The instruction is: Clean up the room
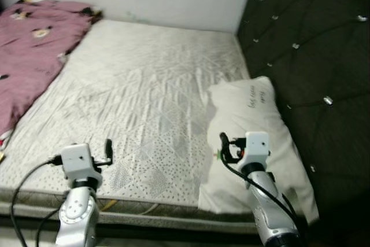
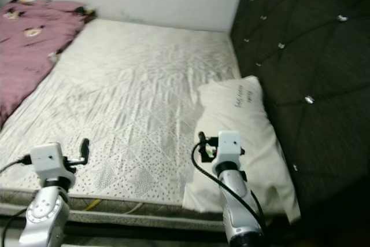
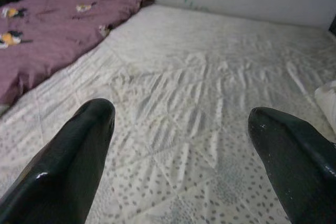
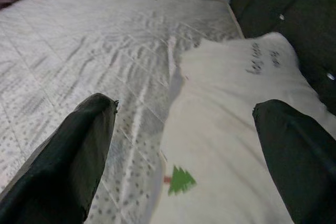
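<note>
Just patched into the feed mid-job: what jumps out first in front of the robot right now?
A bare white mattress takes up most of the scene. A white pillow lies along its right side against the dark tufted headboard, and a crumpled purple blanket is piled at the far left. Both arms are raised over the near edge with jaws open, the right gripper above the pillow and the left gripper above the bare mattress.

My left arm is raised forward at low left; its left gripper [image 3: 181, 129] has both fingers spread wide apart. My right arm is raised forward at low right; its right gripper [image 4: 184, 124] is likewise spread wide, gripping nothing.
</note>
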Robot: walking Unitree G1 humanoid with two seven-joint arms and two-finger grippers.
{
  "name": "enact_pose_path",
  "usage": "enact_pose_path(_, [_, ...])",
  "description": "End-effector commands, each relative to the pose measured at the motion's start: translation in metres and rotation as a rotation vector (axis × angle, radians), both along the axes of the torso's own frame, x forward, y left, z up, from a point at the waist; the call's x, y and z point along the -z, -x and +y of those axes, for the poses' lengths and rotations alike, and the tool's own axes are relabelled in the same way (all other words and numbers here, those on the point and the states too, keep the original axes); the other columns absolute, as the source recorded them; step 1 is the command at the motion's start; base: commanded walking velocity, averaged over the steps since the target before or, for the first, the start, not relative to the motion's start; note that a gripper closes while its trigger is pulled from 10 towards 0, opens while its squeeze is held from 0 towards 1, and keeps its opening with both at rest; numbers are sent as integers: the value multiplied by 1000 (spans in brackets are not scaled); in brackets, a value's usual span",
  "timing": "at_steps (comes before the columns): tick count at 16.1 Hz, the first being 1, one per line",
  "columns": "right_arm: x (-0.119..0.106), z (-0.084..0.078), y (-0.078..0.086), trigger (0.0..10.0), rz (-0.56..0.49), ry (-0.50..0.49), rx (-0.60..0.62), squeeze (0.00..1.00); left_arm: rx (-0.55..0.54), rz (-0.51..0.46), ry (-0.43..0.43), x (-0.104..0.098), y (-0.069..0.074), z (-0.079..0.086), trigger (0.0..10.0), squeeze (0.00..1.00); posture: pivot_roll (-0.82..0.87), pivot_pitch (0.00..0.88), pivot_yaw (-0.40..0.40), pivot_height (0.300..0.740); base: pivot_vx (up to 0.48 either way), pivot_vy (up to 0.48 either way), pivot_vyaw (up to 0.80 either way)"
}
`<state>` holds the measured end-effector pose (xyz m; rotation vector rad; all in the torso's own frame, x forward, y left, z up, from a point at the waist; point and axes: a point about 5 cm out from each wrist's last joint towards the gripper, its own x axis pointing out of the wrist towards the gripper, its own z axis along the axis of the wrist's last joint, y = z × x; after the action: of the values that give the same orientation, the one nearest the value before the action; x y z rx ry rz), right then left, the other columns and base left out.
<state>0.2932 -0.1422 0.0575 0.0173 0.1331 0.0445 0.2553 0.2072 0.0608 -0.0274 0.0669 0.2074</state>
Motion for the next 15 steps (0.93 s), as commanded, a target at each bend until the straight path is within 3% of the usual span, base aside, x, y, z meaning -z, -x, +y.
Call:
enact_pose_path(1, [3,-9,1,10000,15,-3,28,0,17,3,4,2,-1,-7,10000,0,23,36,-39,740,0,480,0])
enact_pose_path(8, [2,-8,-2,10000,7,9,15,0,-1,-8,-15,-1,-2,-5,10000,0,16,35,-32,740,0,480,0])
enact_pose_path(11, [2,-7,-3,10000,8,11,7,0,-5,-90,-80,-16,-9,-11,10000,0,16,35,-32,740,0,0,0])
enact_pose_path(12, [1,-7,-3,10000,9,13,6,0,22,-77,-29,-12,-9,-12,10000,0,19,44,-36,740,0,0,0])
enact_pose_path(15, [2,-7,-3,10000,9,14,4,0,31,-62,7,-9,-8,-12,10000,0,14,44,-36,740,0,0,0])
